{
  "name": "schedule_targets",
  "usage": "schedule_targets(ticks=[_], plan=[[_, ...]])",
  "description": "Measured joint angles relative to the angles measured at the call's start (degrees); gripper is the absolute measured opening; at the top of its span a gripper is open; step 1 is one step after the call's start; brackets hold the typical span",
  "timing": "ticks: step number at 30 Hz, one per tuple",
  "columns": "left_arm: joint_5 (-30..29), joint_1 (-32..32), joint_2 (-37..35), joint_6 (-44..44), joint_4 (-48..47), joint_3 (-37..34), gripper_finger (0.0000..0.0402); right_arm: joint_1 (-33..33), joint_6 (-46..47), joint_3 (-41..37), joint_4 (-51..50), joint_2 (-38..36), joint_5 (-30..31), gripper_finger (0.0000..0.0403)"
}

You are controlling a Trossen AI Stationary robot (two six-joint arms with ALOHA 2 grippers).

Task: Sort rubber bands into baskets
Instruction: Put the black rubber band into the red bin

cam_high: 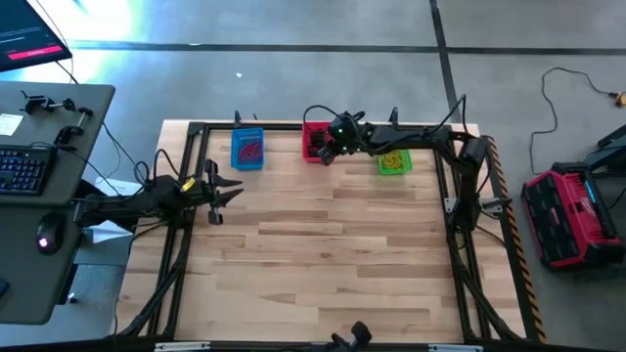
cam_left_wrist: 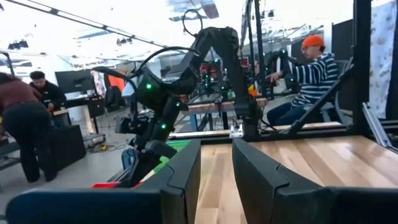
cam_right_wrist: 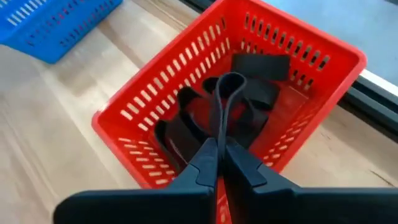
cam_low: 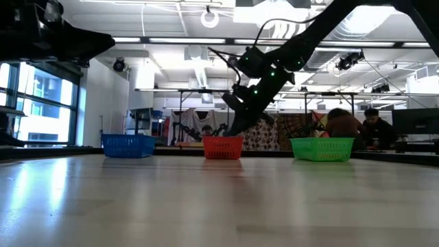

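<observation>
My right gripper (cam_right_wrist: 221, 149) hangs over the red basket (cam_right_wrist: 155, 81), shut on a thick black rubber band (cam_right_wrist: 230, 84). Several more black bands (cam_right_wrist: 258, 65) lie on the basket's floor. In the high view the red basket (cam_high: 314, 140) stands at the far edge between the blue basket (cam_high: 247, 149), which holds red bands, and the green basket (cam_high: 394, 160), which holds yellowish ones. My left gripper (cam_high: 230, 191) waits open above the table's left side, touching nothing. My right gripper pinches the black band between its two fingertips at the band's near end (cam_right_wrist: 220, 132), coming from above and slanting down into the red basket. The band's free loop (cam_right_wrist: 231, 79) sticks out beyond the fingertips, above the bands on the basket's floor.
A black frame (cam_high: 196, 127) borders the wooden table. The three baskets (cam_low: 223, 147) stand in a row along the far edge, and bare wood (cam_high: 333, 254) fills the middle and near side. People (cam_left_wrist: 311, 68) sit and stand in the room beyond the table.
</observation>
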Motion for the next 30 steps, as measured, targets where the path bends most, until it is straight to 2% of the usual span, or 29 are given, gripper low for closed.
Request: schedule_targets(ticks=[5,9,16,21,26,30], plan=[[0.4,0.0,0.0,0.1,0.5,0.0,0.0082,-0.2,1.4,2.0,-1.7,0.9,-0.9,0.0],[0.7,0.0,0.0,0.5,0.5,0.0,0.0082,-0.2,1.6,7.1,-6.1,1.2,-1.3,0.0],[0.6,0.0,0.0,0.5,0.3,0.0,0.0082,-1.1,-0.4,24.8,-27.2,9.4,-0.6,0.0],[0.7,0.0,0.0,0.5,-0.3,0.0,0.0082,-0.8,-2.5,34.9,-38.5,16.4,0.2,0.0],[0.7,0.0,0.0,0.4,-0.3,0.0,0.0082,-1.0,-3.4,39.7,-42.7,21.0,-0.6,0.0],[0.8,0.0,0.0,-0.2,-1.3,0.0,0.0082,-0.7,-4.2,39.9,-43.4,22.2,-1.1,0.0002]])
